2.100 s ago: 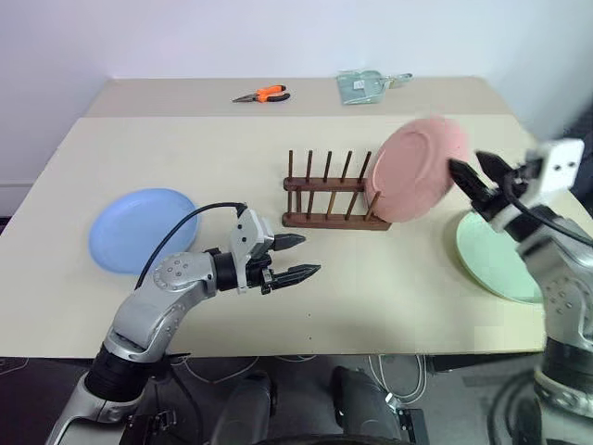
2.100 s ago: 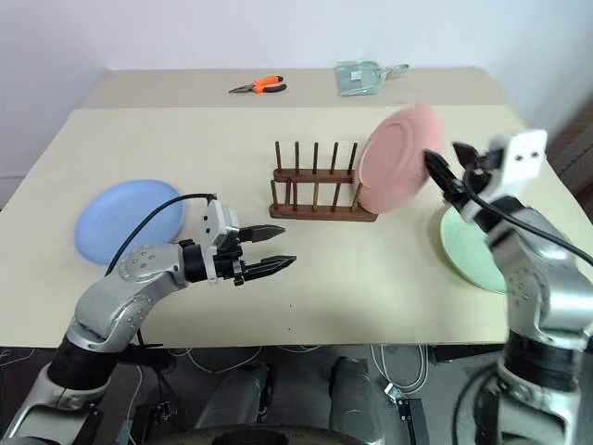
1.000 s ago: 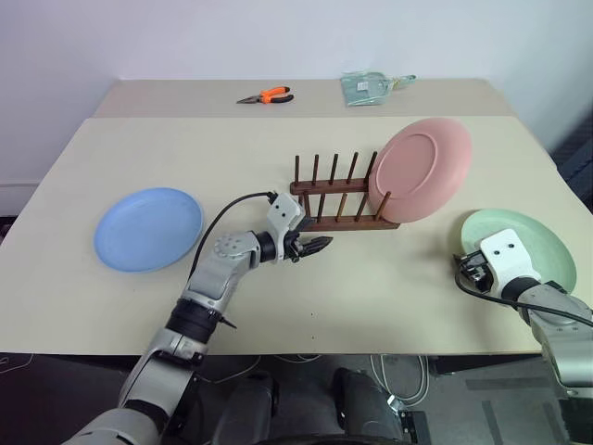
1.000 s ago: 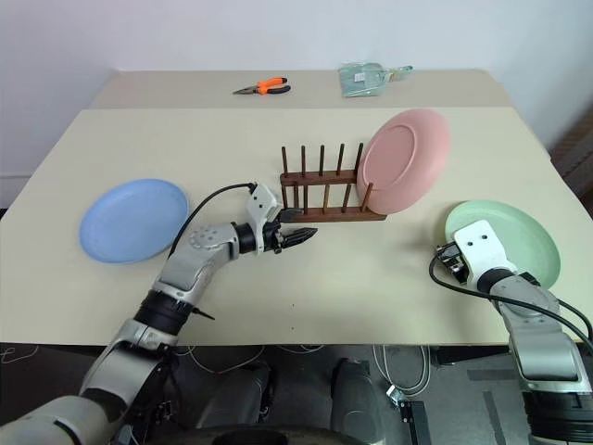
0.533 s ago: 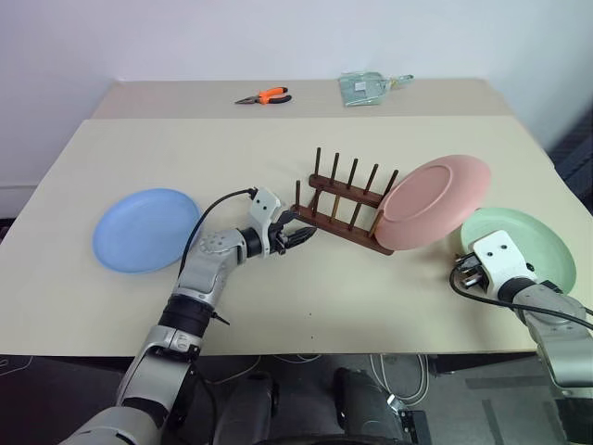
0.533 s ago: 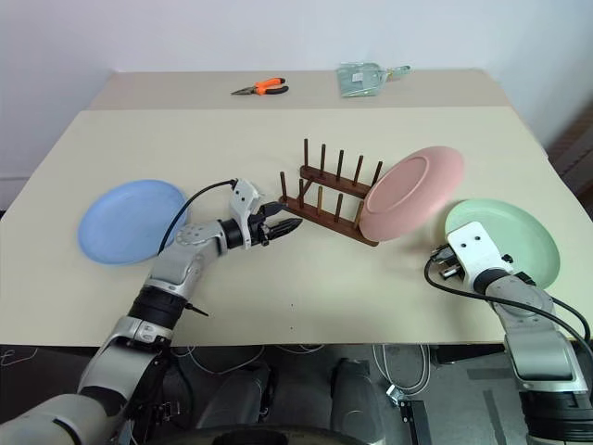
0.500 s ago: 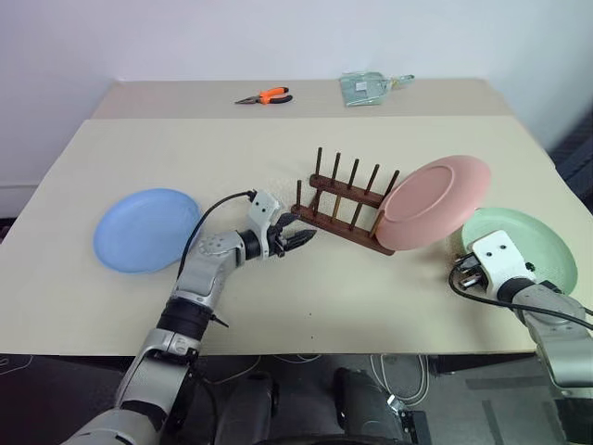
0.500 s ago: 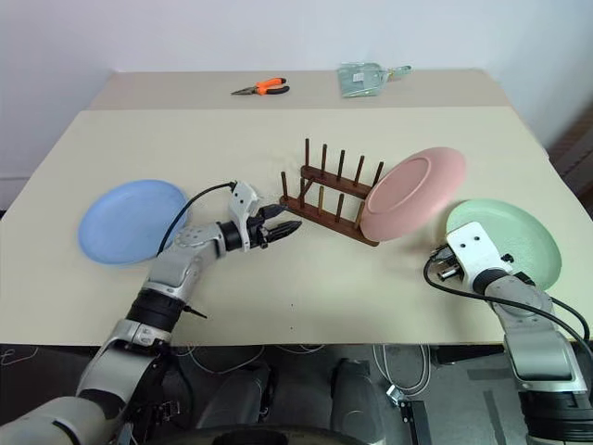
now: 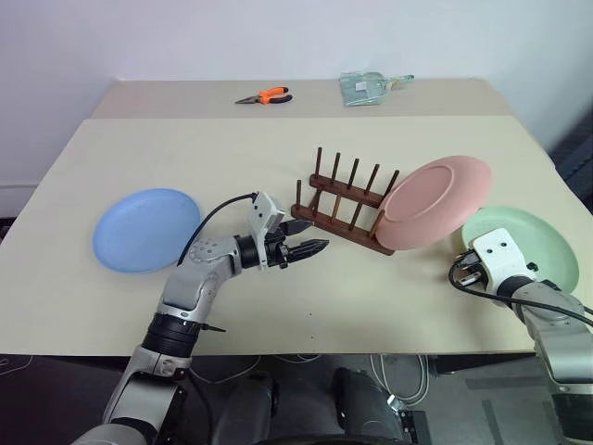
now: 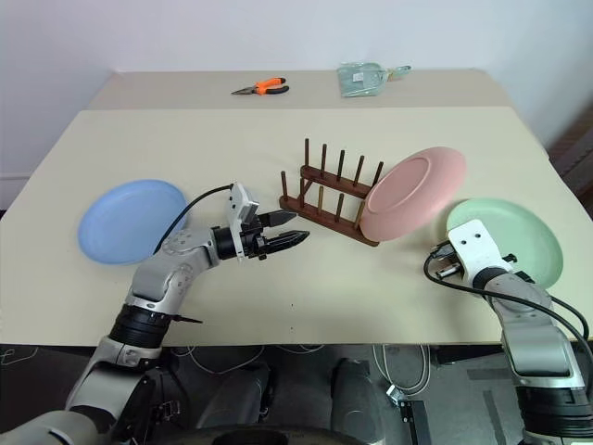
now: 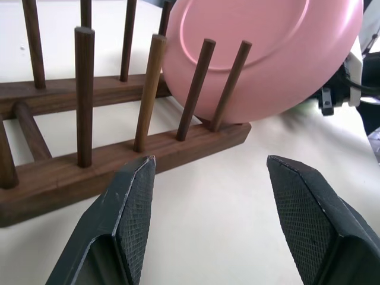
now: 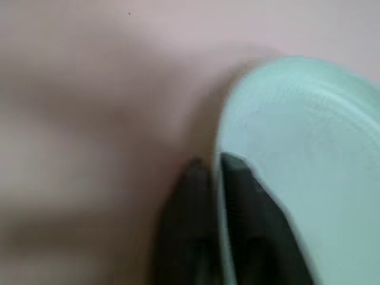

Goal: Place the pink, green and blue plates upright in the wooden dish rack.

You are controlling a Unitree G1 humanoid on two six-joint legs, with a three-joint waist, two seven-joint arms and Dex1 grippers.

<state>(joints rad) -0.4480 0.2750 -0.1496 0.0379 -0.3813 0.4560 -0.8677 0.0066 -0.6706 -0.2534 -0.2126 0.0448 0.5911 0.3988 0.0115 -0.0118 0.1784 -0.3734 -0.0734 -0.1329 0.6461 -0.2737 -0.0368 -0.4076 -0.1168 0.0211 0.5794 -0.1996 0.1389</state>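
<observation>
The right tool (image 12: 215,169) is pinched shut on the green plate's (image 10: 514,236) rim by the desk's right edge, probably to lift it, while the left tool (image 11: 208,178) gapes empty beside the skewed rack (image 9: 338,213), where the pink plate (image 9: 435,202) leans.

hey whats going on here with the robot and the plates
The robot is loading round plastic plates into a dark brown wooden peg rack. The salmon pink plate already leans in the rack's end slot. The right tool is shut on the rim of the pale mint green plate, which lies on the table. The left tool hovers open beside the rack. The light blue plate lies untouched.
</observation>
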